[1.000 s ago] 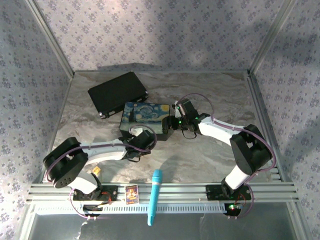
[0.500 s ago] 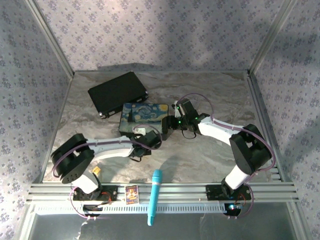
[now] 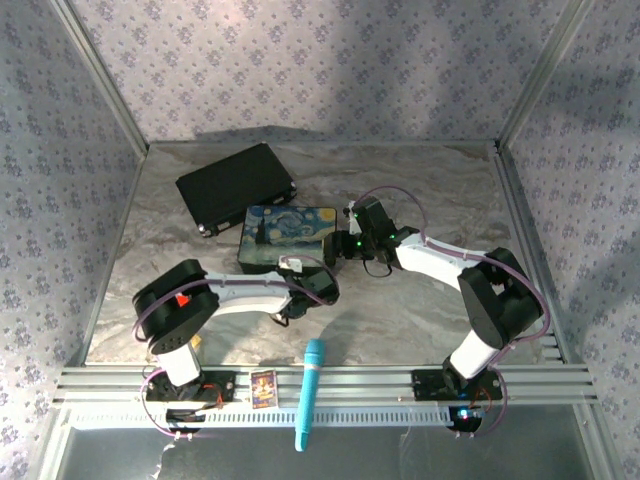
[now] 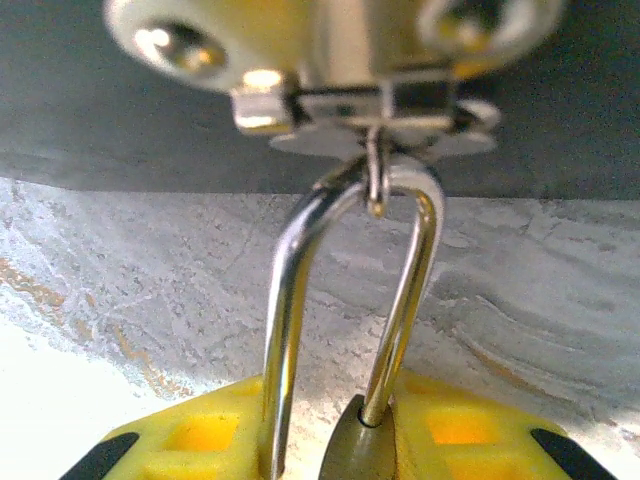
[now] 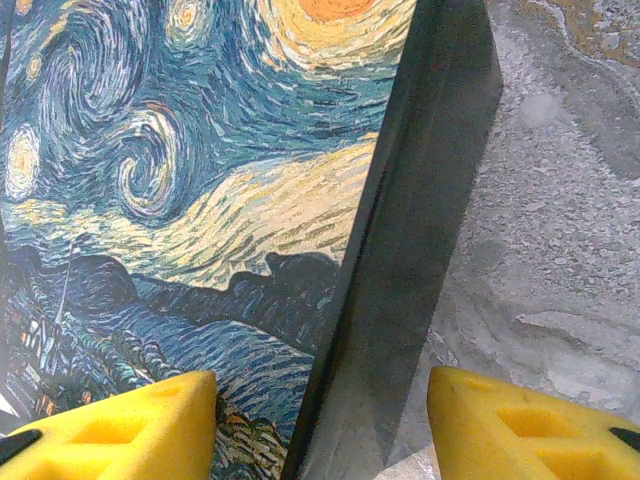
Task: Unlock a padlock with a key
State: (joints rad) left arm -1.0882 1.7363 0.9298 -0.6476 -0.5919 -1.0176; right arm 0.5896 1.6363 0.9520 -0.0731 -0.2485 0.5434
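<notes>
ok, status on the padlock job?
Left gripper shut on padlock, shackle through hasp on painted box. Right gripper open, straddling that box's edge.

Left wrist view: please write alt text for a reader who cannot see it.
Close-up of the padlock: its silvery shackle passes through a small ring under a blurred metal latch. Yellow fingers of the left gripper hold the lock body at the bottom edge; grey marbled table behind.
</notes>
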